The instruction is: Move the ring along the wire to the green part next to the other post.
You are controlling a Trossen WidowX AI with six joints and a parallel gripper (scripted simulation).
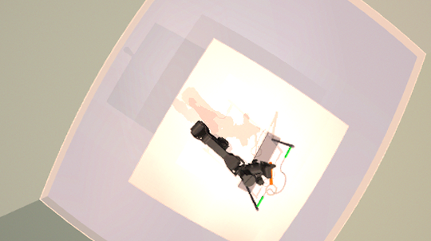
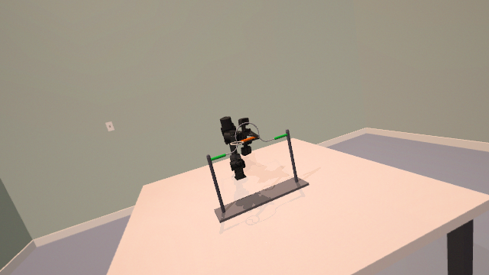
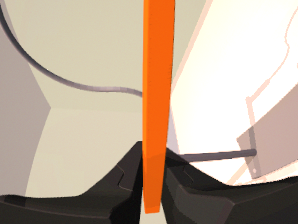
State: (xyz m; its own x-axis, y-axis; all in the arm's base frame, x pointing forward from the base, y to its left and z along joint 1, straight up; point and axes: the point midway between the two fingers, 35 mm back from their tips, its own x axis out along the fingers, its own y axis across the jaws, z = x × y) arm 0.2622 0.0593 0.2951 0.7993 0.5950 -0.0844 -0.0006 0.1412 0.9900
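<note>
My gripper (image 1: 273, 167) (image 2: 257, 137) (image 3: 147, 147) is shut on the orange handle (image 1: 271, 178) (image 2: 247, 140) (image 3: 159, 90), near its end away from the ring. The ring (image 2: 231, 143) lies nearly flat around the grey wire (image 1: 285, 180) (image 2: 248, 123) (image 3: 100, 89), where the wire rises towards its tall arch. This is past the inner end of the near-left green part (image 1: 260, 201) (image 2: 218, 156). The other green part (image 1: 287, 152) (image 2: 280, 136) is beyond the arch. Whether ring and wire touch is too small to tell. In the wrist view the ring is out of frame.
The left post (image 1: 252, 197) (image 2: 216, 185) and right post (image 1: 283, 143) (image 2: 292, 156) stand on a flat base (image 1: 266, 147) (image 2: 283, 189) on the table (image 1: 221, 65) (image 2: 363, 214). The arch rises close beside my gripper. Shadows fall on the table.
</note>
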